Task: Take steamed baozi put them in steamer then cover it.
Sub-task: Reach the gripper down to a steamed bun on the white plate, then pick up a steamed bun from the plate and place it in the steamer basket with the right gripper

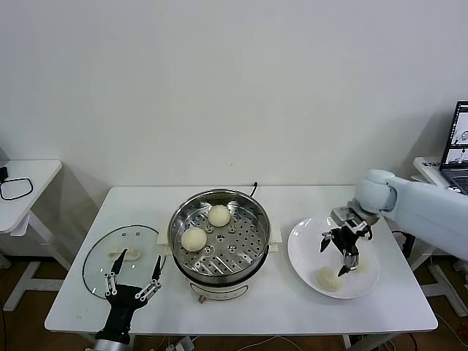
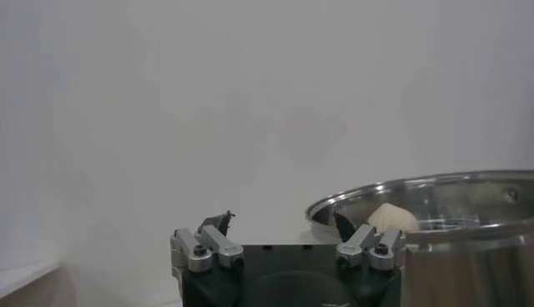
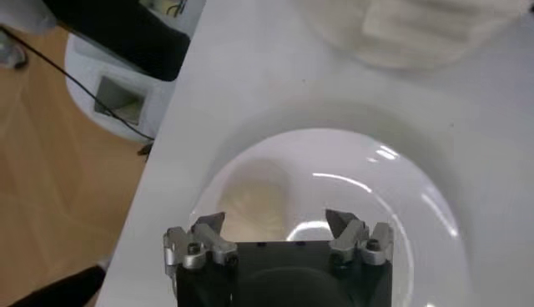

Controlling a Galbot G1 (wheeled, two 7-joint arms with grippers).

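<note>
The steamer (image 1: 219,241) stands mid-table with two baozi on its perforated tray, one at the back (image 1: 219,215) and one at the left (image 1: 194,238). A third baozi (image 1: 328,278) lies on the white plate (image 1: 303,241) at the right; in the right wrist view it (image 3: 254,196) shows just beyond the jaws. A further bun is not clearly visible, hidden by the gripper. My right gripper (image 1: 342,256) is open and empty, hovering over the plate just above that baozi. The glass cover (image 1: 121,259) lies flat on the table at the left. My left gripper (image 1: 133,284) is open and empty at the front edge beside the cover.
A black cable runs behind the steamer. A small white side table (image 1: 22,190) stands at the far left and a laptop (image 1: 457,146) at the far right. In the left wrist view the steamer rim (image 2: 434,188) and one baozi (image 2: 392,218) show.
</note>
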